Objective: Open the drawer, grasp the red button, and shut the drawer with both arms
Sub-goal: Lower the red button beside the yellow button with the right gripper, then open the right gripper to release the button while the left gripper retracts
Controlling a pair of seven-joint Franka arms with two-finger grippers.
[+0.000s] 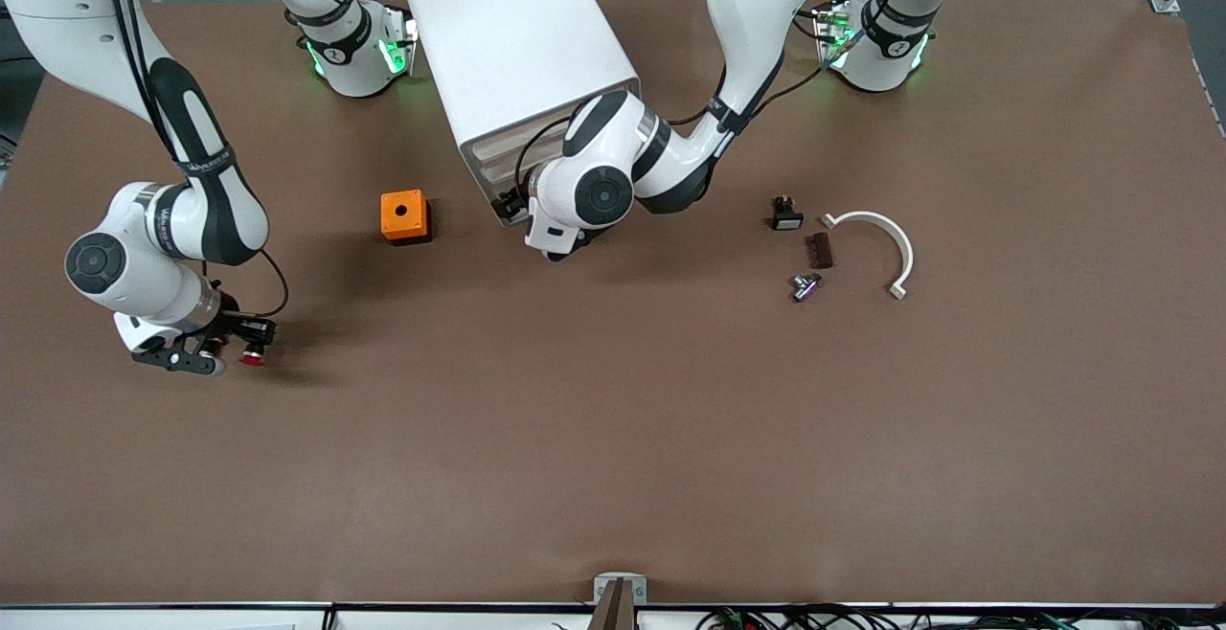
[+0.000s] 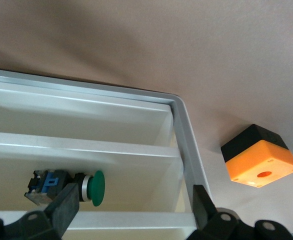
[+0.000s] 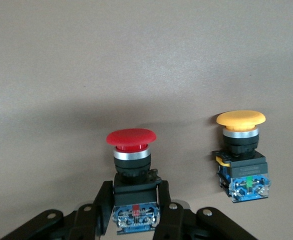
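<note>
right gripper (image 3: 136,212): clamping the red button (image 3: 131,150); could be nudging the yellow button (image 3: 240,145) beside it
left gripper (image 2: 136,205): gaping at the drawer (image 2: 86,150); could be slipping off

the left arm's wrist covers the cabinet (image 1: 517,46) front, so the drawer (image 2: 86,130) and its neighbours hardly show from the front camera, and the left gripper (image 2: 131,202) is hidden there too. in the left wrist view its finger bases run off the edge. a green-capped button (image 2: 66,187) sits partly masked by one finger. the right gripper (image 3: 136,202) is cut off low in its own view. near the right arm's end of the bench, the yellow-capped button (image 3: 240,155) can't be made out from the front.
</note>
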